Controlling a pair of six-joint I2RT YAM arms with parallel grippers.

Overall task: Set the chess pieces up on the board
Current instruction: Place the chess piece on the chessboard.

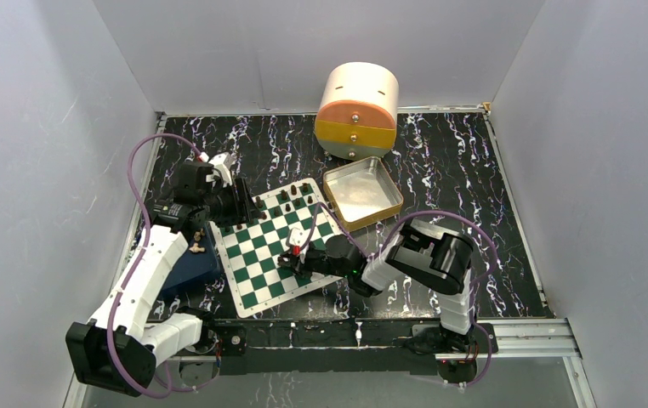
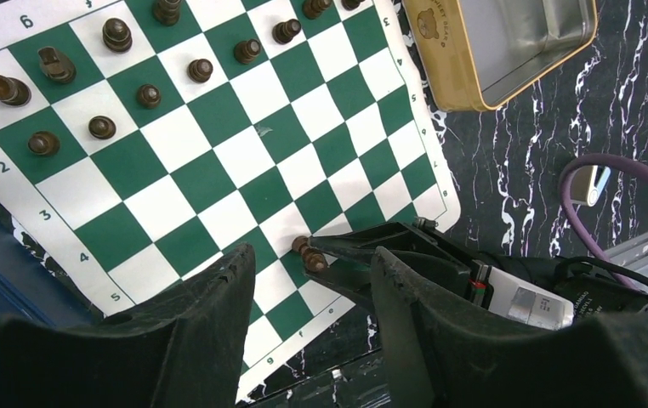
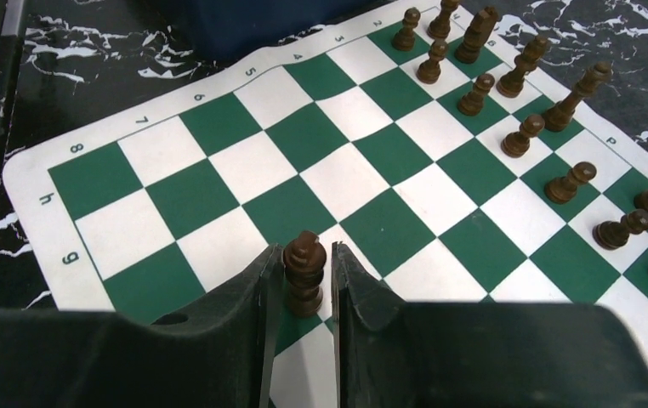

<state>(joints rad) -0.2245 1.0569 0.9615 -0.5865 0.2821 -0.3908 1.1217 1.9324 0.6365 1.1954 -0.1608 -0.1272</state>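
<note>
Black plastic fingers of the right pincer (image 3: 303,255) stand close on either side of one dark brown chess piece (image 3: 304,274); the piece is upright on a square by the near right edge of the board (image 3: 176,200). The jaws are almost closed; whether they press the piece or merely flank it cannot be told; its foot seems to rest on the square. The left pincer (image 2: 312,255) hovers over the board's far left corner, jaws half apart, holding nothing.

Further out, about a dozen other chess pieces (image 3: 516,85) stand in two rows at the far end of the green and white board; the middle and near rows are bare apart from the one piece. By my reading the far side is nearly laid out and the near side barely begun, so roughly half the work is left; some light wooden pieces seem to lie waiting at the board's left edge.

The right wrist view shows the piece side-on between the fingers. The left wrist view looks down on its square and shows a gold-walled metal tray (image 2: 444,68) just beside the board's far right corner. The top view alone shows both arms; a round cream and orange box (image 1: 357,110) stands at the far side of the black marbled table (image 1: 474,170); a dark blue block (image 1: 191,268) lies at the board's left edge; the pieces there are too small to count.
</note>
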